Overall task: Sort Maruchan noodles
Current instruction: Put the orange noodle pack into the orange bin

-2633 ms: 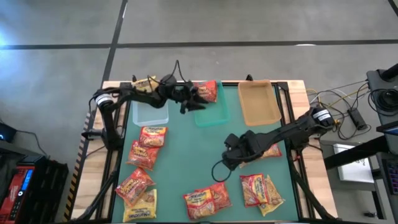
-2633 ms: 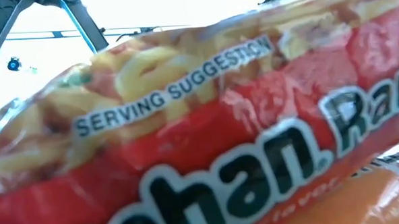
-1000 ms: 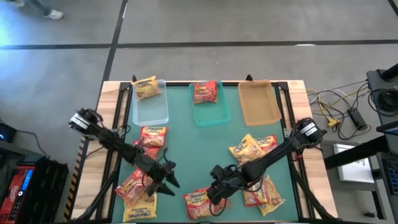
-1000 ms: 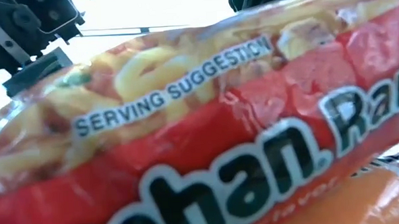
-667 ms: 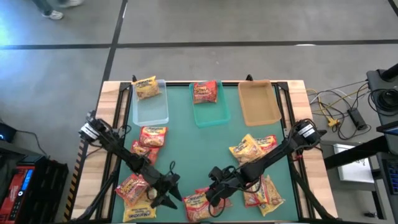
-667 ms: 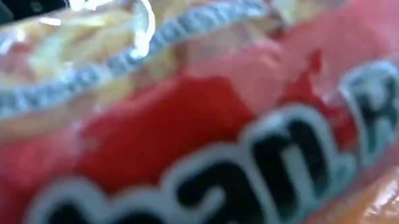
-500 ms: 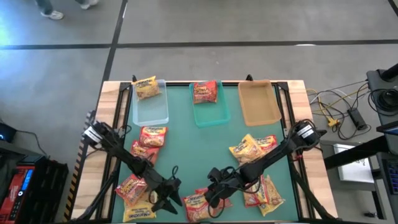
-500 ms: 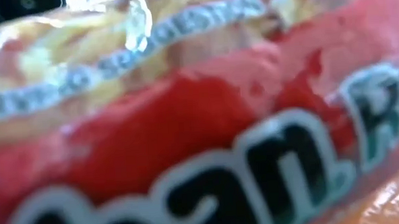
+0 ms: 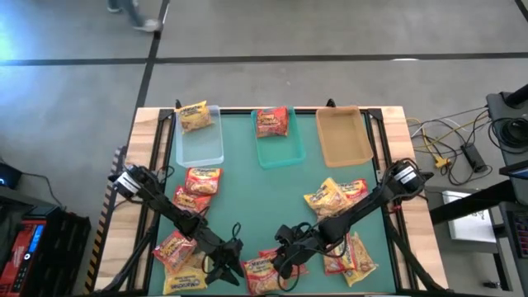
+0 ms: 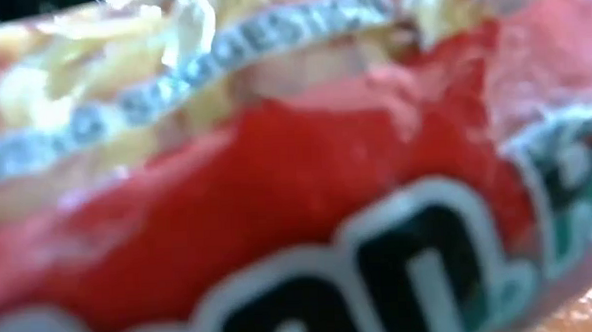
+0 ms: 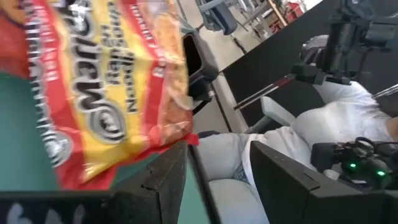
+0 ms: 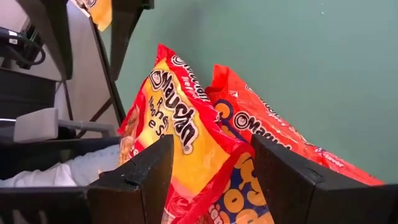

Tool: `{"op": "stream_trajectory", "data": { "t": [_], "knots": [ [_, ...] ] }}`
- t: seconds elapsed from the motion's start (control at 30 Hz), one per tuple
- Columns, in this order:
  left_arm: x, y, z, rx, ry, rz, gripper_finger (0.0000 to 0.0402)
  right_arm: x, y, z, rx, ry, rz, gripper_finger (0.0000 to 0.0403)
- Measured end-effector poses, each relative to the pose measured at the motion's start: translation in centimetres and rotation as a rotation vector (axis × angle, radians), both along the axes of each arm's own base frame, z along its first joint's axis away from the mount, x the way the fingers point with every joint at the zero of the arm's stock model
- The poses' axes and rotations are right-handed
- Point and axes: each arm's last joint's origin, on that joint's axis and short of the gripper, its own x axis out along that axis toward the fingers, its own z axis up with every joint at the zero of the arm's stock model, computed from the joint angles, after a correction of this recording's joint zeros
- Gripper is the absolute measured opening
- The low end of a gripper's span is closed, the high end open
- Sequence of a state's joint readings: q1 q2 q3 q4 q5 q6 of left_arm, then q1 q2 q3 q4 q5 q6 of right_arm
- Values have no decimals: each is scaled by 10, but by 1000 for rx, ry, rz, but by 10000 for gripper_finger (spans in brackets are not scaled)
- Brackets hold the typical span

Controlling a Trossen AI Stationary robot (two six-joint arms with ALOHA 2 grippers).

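Left claw [image 9: 221, 268] is closing beside one yellow packet [image 9: 188, 278]; right claw [image 9: 283, 256] straddles two packets [image 12: 211, 155], fingers apart; three trays [image 9: 281, 153] behind.

Beside the left hand [image 9: 221, 266], a red packet [image 9: 176, 247] and a yellow packet [image 9: 186, 282] lie flat, with two more red ones [image 9: 198, 180] farther off. Between the fingers of the right hand [image 9: 280, 262] stands a red-and-yellow packet [image 12: 171, 137], on edge, touching an orange-red packet [image 12: 267, 130]. Behind that hand lie yellow and red packets [image 9: 332, 198]; far ahead of both hands lie a single yellow [image 9: 193, 115] and a single red [image 9: 271, 121].
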State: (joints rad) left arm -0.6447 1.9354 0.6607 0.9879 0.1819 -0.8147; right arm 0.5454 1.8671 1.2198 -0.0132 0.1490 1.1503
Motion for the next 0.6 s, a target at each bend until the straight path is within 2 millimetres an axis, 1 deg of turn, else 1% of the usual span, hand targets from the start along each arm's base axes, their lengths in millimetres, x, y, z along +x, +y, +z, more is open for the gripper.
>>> {"op": "stream_trajectory", "data": {
  "t": [0.2, 0.43, 0.6],
  "knots": [
    [0, 3, -3, 44, 0, 11, 139, 0, 0, 0, 0, -4, 2, 203],
    [6, 12, -7, 85, 27, 39, 118, 0, 0, 0, -17, -10, 17, 203],
    [8, 16, -8, 111, 19, 68, 103, 0, 0, 0, -17, -9, 17, 203]
  ]
}}
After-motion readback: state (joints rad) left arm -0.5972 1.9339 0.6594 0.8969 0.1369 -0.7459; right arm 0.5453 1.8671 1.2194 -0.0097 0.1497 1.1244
